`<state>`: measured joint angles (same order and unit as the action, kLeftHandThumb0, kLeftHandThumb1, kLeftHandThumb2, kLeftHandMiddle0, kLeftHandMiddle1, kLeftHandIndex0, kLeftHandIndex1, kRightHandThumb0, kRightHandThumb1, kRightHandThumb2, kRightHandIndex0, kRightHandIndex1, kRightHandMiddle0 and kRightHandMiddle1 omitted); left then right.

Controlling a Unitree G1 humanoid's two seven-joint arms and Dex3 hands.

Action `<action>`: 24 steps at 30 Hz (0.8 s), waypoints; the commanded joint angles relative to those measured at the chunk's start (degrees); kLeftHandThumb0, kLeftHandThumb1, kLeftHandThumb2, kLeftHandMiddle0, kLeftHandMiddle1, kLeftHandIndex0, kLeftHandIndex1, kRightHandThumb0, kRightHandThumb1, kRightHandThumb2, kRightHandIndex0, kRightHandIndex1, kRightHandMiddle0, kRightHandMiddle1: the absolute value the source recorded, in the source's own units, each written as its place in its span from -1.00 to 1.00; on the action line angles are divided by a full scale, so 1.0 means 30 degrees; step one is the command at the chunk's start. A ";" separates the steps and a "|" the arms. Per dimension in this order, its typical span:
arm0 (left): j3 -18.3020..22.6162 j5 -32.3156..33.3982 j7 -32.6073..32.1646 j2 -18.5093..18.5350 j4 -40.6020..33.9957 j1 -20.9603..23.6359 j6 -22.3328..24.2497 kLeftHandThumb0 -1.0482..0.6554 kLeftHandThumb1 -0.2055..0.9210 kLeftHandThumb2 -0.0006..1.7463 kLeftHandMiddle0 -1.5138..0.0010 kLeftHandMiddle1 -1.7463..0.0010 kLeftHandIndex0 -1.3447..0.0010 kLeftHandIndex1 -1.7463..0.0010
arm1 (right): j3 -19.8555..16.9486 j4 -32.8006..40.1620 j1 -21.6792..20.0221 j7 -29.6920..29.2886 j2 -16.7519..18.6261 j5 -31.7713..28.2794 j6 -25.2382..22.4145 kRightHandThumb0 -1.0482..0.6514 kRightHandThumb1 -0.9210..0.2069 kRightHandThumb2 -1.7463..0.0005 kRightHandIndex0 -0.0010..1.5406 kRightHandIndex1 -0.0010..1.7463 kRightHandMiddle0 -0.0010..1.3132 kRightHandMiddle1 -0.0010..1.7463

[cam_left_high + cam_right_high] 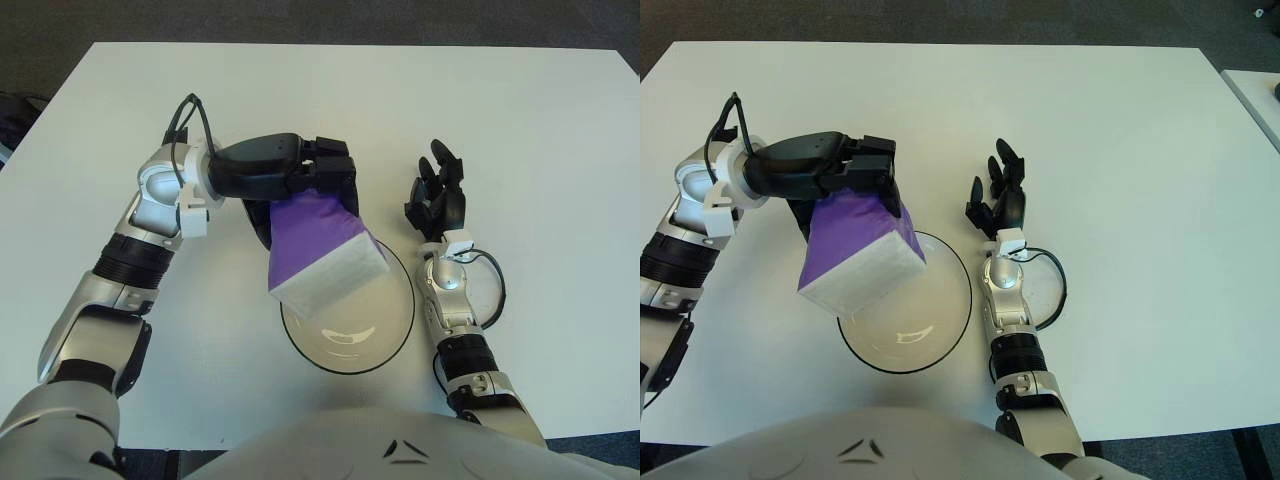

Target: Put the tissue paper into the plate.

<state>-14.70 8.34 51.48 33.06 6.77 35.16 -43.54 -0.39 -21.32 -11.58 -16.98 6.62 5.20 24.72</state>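
Silver arms, black cables, black three-fingered left hand (318, 180).

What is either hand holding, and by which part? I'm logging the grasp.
The left hand grips the tissue pack by its purple top end, hanging it over the plate. The right hand, right of the plate, holds nothing.

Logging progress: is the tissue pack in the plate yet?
Not yet. The left robot hand grips the tissue pack by its top, tilted above the plate.
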 commanded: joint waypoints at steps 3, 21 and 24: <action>-0.0395 -0.0867 0.0394 -0.0146 0.0208 -0.0220 -0.1983 0.23 -0.37 0.71 -0.01 -0.92 0.24 -1.00 | -0.0481 -0.3378 0.2222 -0.0112 0.0042 -0.0205 -0.1579 -0.56 -1.00 0.20 -0.61 -1.00 -1.00 -0.41; 0.0508 -0.7270 -0.2916 -0.0502 0.1686 0.0013 -0.4795 0.23 -0.31 0.67 0.02 -0.92 0.28 -1.00 | -0.0579 -0.3714 0.2053 -0.0208 0.0072 -0.0191 -0.1262 -0.53 -1.00 0.20 -0.58 -0.99 -1.00 -0.37; 0.0442 -0.7953 -0.3456 -0.0549 0.2077 0.0162 -0.5035 0.23 -0.31 0.67 0.02 -0.92 0.28 -1.00 | -0.0584 -0.3723 0.2069 -0.0202 0.0096 -0.0211 -0.1195 -0.53 -1.00 0.20 -0.58 -0.99 -1.00 -0.36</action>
<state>-13.85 -12.91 44.06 31.55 11.54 35.30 -57.41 -0.92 -22.80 -12.84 -17.36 6.64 5.22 25.13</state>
